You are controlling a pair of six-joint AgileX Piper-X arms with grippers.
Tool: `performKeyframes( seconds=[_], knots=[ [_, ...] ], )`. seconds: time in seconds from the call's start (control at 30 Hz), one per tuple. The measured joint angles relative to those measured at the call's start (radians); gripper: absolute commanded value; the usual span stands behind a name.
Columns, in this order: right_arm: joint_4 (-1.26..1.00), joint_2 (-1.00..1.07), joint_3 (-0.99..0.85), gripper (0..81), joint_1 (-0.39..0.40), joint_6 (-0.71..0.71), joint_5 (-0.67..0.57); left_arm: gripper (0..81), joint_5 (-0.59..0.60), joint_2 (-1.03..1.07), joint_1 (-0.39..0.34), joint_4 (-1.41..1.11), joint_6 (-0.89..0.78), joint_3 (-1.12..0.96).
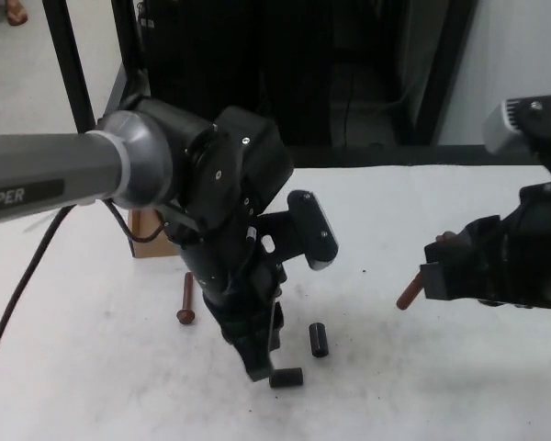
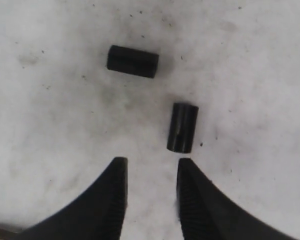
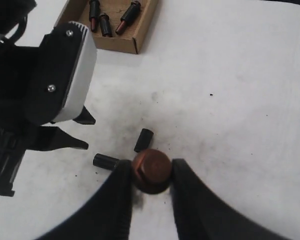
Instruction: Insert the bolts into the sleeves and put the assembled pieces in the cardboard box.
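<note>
R jaws clamped on copper bolt (image 3: 151, 171), L jaws apart, beside 2 short black sleeves (image 2: 182, 127).

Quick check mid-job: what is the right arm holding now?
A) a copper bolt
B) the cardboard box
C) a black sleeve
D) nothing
A: the copper bolt sits clamped between the right jaws, while both black sleeves lie loose on the bench.

The sleeves (image 2: 182, 127) are smooth, matt black. The bolt (image 3: 151, 171) is copper-toned metal with a dull sheen. The bench (image 2: 250, 75) is matt white, scuffed and speckled. The cardboard box (image 3: 117, 42) is plain brown. The left pincer (image 2: 151, 160) has finely ribbed black fingers (image 2: 192, 200).
</note>
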Motion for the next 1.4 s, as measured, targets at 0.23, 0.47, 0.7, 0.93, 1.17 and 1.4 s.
performKeyframes(
  seconds=[0.23,0.47,0.7,0.93,1.17,1.4],
  knots=[
    [0.025,-0.029,0.002,0.3,0.000,-0.001,-0.035,37.5,0.001,0.010,-0.054,0.017,0.037,-0.004],
    [0.044,-0.040,0.019,0.3,0.000,-0.015,-0.074,37.5,-0.021,0.077,-0.116,-0.015,0.042,-0.003],
    [0.053,-0.148,0.125,0.3,0.000,-0.017,-0.074,37.5,-0.079,0.151,-0.135,-0.025,0.042,-0.003],
    [0.055,-0.223,0.152,0.3,0.000,-0.021,-0.077,37.5,-0.153,0.155,-0.135,-0.066,0.034,-0.020],
    [0.055,-0.236,0.153,0.3,0.000,-0.021,-0.101,37.5,-0.175,0.155,-0.135,-0.066,-0.009,-0.076],
    [0.055,-0.236,0.153,0.3,0.000,-0.021,-0.120,37.5,-0.176,0.155,-0.111,-0.066,-0.008,-0.113]
  ],
)
